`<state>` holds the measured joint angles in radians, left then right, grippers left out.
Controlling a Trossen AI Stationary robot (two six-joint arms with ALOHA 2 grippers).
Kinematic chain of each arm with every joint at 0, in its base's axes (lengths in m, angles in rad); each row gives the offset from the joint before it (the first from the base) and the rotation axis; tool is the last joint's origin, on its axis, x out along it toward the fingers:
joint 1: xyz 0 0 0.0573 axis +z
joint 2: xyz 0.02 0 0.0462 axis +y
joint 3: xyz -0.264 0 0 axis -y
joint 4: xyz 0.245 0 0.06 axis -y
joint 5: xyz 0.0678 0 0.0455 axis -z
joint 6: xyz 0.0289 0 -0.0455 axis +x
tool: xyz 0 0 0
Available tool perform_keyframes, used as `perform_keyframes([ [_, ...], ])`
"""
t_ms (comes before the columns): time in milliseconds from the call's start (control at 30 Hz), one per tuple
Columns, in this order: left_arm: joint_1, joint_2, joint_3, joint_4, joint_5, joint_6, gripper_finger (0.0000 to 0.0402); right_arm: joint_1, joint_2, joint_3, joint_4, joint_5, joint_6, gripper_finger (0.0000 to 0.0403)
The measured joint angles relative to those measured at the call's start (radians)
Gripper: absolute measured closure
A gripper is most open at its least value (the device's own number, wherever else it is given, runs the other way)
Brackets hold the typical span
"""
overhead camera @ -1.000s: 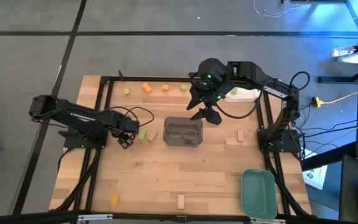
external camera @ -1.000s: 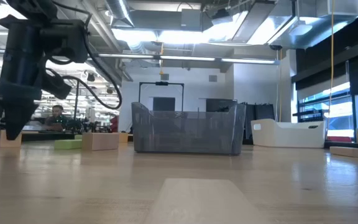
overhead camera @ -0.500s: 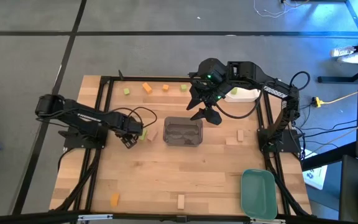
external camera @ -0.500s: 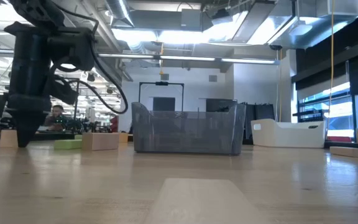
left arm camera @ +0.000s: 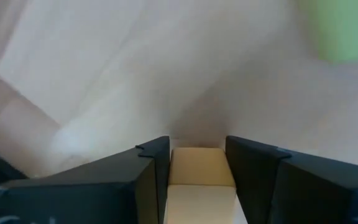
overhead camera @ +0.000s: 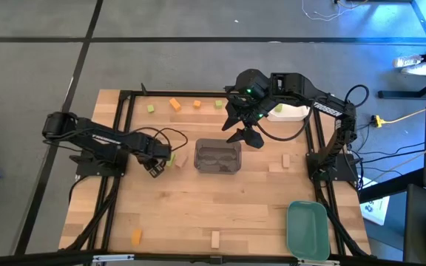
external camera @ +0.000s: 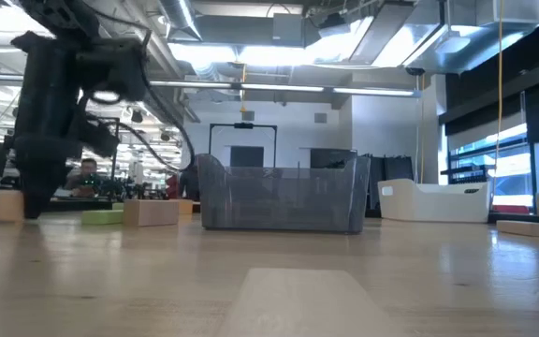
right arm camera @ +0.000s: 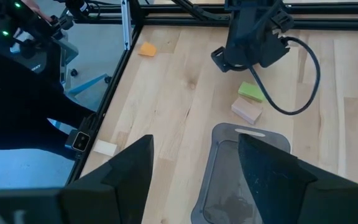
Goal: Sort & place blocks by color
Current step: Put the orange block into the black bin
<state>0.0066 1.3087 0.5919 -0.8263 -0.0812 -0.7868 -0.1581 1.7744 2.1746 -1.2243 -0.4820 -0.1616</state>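
Left jaws: the left gripper (left arm camera: 196,163) is down at the desk (overhead camera: 198,214), its two dark fingers (left arm camera: 151,168) set narrowly on either side of a tan block (left arm camera: 197,171); the block fills the gap between them.
Right jaws: the right gripper (overhead camera: 244,133) hangs above the far edge of the grey tray (overhead camera: 217,157), its fingers spread wide and holding nothing.
Left arm: it reaches from the left side of the desk toward the middle, the gripper (overhead camera: 156,164) ending just left of the green block (overhead camera: 170,159).
Green block: it lies flat on the desk, between the left gripper and the grey tray, next to a second tan block (overhead camera: 183,160).
Second tan block: it sits just left of the grey tray, near it but apart.
Far row: a small green block (overhead camera: 151,108), an orange block (overhead camera: 174,105), another orange block (overhead camera: 197,104) and a green block (overhead camera: 219,104) are spread along the far edge of the desk.
Right side: a tan block (overhead camera: 285,159) and a tan bar (overhead camera: 274,168) lie right of the grey tray.
Near edge: an orange block (overhead camera: 136,236) and a tan block (overhead camera: 215,239) lie well apart near the front.
Trays: the white tray (overhead camera: 291,113) is at the far right, partly under the right arm; the green tray (overhead camera: 307,229) is at the near right corner.
Low view: the left gripper (external camera: 36,201) stands on the desk left of the grey tray (external camera: 279,197).
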Motion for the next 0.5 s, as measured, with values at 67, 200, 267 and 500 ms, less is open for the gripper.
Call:
perform_keyframes([
  [67,0.001,-0.016,0.036,0.005,-0.004,0.001,0.0289,0.0,0.0,0.0,0.001,0.0,0.0,0.0169],
  [200,0.0,-0.038,0.127,-0.001,-0.017,0.014,0.0289,0.0,0.0,0.0,0.001,0.0,0.0,0.0169],
  [267,0.001,-0.049,0.186,-0.001,-0.04,0.048,0.0289,0.0,0.0,0.0,0.001,0.0,0.0,0.0169],
  [500,0.017,-0.06,0.413,0.014,-0.075,0.17,0.0289,0.0,0.0,0.0,0.002,0.0,0.0,0.0169],
])
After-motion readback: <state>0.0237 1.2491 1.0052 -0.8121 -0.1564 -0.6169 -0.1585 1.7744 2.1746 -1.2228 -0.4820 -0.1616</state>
